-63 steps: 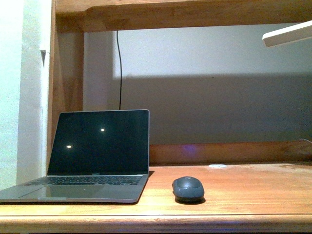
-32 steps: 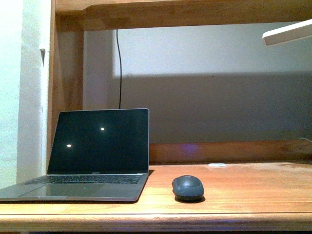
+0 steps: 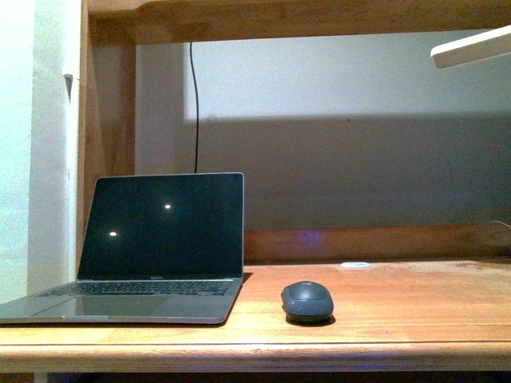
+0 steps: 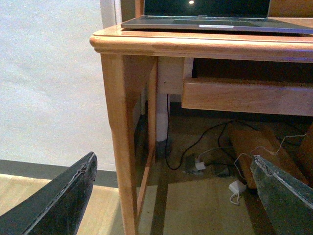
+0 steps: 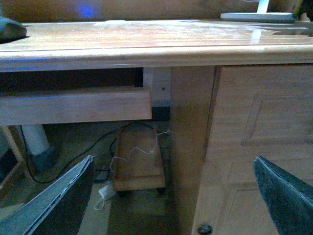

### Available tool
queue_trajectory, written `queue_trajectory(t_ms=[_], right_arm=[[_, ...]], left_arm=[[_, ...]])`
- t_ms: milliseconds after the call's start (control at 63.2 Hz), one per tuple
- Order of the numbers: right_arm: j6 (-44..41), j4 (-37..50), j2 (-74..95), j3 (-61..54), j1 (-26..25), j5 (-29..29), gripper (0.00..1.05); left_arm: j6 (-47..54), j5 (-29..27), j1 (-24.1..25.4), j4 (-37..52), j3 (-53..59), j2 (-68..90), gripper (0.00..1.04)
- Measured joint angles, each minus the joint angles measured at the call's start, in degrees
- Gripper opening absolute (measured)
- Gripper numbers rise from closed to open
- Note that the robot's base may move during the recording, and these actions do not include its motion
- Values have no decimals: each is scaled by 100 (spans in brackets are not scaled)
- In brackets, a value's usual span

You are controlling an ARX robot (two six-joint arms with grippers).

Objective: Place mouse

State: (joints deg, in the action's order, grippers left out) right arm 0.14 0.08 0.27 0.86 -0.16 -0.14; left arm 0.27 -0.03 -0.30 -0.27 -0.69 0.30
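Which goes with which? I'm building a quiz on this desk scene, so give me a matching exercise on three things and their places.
Things:
1. small dark grey oval mouse
2. grey open laptop with a dark screen
3. small flat white disc

Places:
A. far back on the wooden desk
B. desk's left end
C. just right of the laptop, near the front edge

Pairs: 1-C, 2-B, 3-A

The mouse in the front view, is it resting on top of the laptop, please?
No, the mouse sits on the bare wooden desk, apart from the laptop beside it.
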Motion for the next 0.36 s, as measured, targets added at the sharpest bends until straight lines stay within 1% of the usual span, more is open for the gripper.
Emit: queue_trajectory(t_ms=[364], right_arm=[[0,0,0,0,0,0,97]], left_arm=[[0,2,0,0,0,0,97]])
